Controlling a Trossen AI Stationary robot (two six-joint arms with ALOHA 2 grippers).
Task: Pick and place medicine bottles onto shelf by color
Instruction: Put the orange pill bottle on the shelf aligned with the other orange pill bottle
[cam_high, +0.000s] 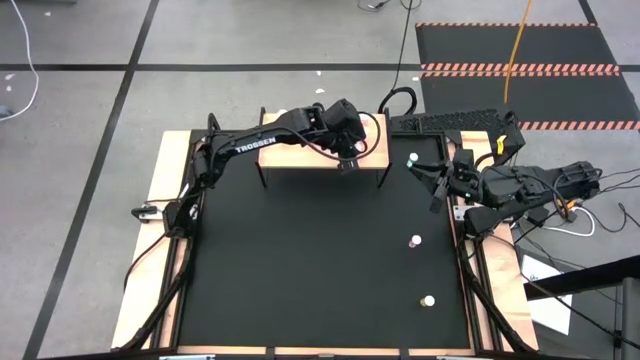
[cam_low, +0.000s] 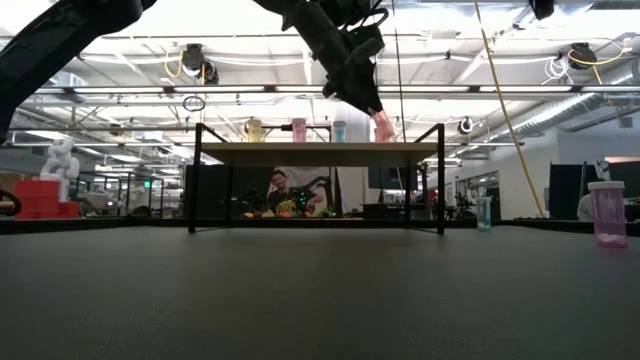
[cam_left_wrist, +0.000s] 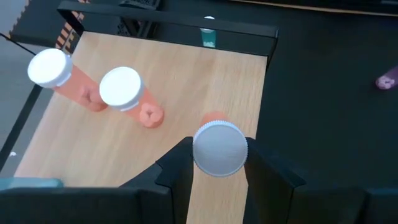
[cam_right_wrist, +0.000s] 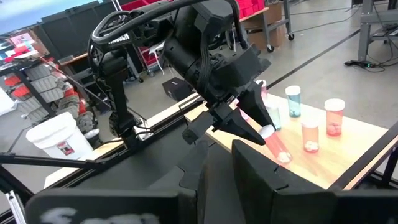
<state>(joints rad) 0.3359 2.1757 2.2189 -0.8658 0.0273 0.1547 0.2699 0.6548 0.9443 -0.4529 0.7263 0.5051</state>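
Left gripper (cam_left_wrist: 219, 163) clamped on tilted pink bottle (cam_left_wrist: 219, 147), over right end of shelf (cam_left_wrist: 174, 81) | two pink bottles (cam_left_wrist: 127, 94) upright on shelf beside it | right gripper (cam_high: 436, 180) parked at table's right edge, finger state unclear | loose bottles (cam_high: 415, 241) on black mat

Left tool (cam_left_wrist: 217, 163) at full forward reach, fingers clamped — right tool (cam_high: 437, 180) parked at table's right edge.

The light-wood shelf on thin black legs (cam_high: 300, 152) stands at the far middle of the black table (cam_high: 300, 270); small white-capped bottles (cam_left_wrist: 127, 93) stand on it; three more (cam_high: 415, 241) lie right, nearer.
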